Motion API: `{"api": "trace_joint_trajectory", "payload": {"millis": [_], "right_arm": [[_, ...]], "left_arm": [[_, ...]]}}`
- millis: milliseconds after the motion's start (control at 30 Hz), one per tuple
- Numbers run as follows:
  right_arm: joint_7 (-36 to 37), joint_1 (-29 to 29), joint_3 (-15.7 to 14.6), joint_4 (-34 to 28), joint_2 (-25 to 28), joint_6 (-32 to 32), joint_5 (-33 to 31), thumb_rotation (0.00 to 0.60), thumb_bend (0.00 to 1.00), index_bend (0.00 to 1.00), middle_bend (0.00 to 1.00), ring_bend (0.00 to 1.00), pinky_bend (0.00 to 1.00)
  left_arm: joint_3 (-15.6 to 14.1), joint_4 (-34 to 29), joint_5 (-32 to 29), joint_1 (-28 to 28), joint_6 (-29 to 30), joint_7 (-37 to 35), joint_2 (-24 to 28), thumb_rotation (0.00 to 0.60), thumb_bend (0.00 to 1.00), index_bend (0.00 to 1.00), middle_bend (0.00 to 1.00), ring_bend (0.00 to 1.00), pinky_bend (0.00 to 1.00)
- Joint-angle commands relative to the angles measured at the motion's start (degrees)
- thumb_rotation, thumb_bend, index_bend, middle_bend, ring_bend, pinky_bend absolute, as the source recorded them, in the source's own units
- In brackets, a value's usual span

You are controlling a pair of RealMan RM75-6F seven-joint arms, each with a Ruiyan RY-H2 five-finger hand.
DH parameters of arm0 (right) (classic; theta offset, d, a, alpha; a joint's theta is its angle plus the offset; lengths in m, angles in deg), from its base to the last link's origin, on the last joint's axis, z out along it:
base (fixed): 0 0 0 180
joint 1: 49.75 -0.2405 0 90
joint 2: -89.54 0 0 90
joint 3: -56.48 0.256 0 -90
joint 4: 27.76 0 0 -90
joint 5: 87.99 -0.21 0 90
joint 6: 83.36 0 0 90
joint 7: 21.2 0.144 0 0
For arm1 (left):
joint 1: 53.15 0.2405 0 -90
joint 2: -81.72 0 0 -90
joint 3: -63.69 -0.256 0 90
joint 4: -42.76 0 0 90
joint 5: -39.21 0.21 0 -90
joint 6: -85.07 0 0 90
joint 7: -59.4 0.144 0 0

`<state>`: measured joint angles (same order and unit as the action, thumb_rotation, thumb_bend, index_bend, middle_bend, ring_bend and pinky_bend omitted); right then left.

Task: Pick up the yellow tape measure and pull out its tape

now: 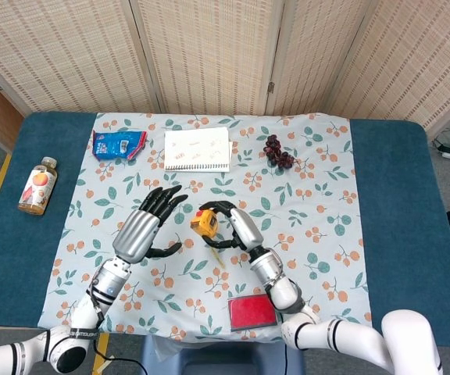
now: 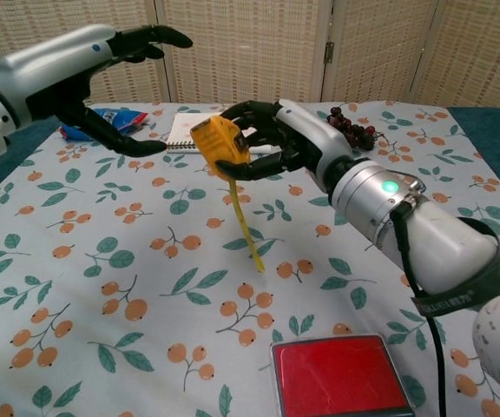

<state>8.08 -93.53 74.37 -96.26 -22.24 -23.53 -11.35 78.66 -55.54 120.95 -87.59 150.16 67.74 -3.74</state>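
Note:
My right hand [image 1: 231, 224] [image 2: 267, 139] holds the yellow tape measure [image 1: 204, 222] [image 2: 219, 145] in the air over the middle of the floral cloth. A short length of yellow tape [image 2: 245, 221] hangs from the case, its tip near the cloth. My left hand [image 1: 144, 226] [image 2: 102, 74] hovers open just left of the tape measure, fingers spread and thumb apart, touching nothing.
A red box [image 1: 251, 311] [image 2: 340, 378] lies at the near edge of the cloth. At the far side lie a notebook [image 1: 197, 148], dark grapes [image 1: 279, 151] and a blue packet [image 1: 118, 143]. A juice bottle [image 1: 38, 185] lies on the blue table at the left.

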Motion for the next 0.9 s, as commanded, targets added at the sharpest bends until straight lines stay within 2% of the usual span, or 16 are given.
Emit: {"api": "trace_joint_trajectory", "payload": {"millis": [33,433,900], "right_arm": [[1.3,-0.7,-0.4,1.7,-1.2,0.3,1.2,0.600,0.36,0.52,0.48,0.35,0.14],[0.7,-1.2,-1.1,2.7,-2.1,0.3,2.1,0.600,0.36,0.52,0.47,0.35,0.14],[0.2,-0.7,-2.0,1.7,-1.1,-0.3,2.3,0.600,0.36,0.52,0.47,0.35,0.14]], "left_arm": [[0.3,0.5,-1.1,-1.1,-0.6,1.1,-1.3,0.600,0.28,0.13,0.06,0.09,0.00],[0.4,2.8,-3.9,-3.7,-0.6,5.0,-4.2,0.600,0.28,0.14,0.06,0.09,0.00],[-0.1,5.0,-5.1,-4.6,0.3,5.5,-4.4,0.600,0.30,0.15,0.06,0.09,0.00]]}}
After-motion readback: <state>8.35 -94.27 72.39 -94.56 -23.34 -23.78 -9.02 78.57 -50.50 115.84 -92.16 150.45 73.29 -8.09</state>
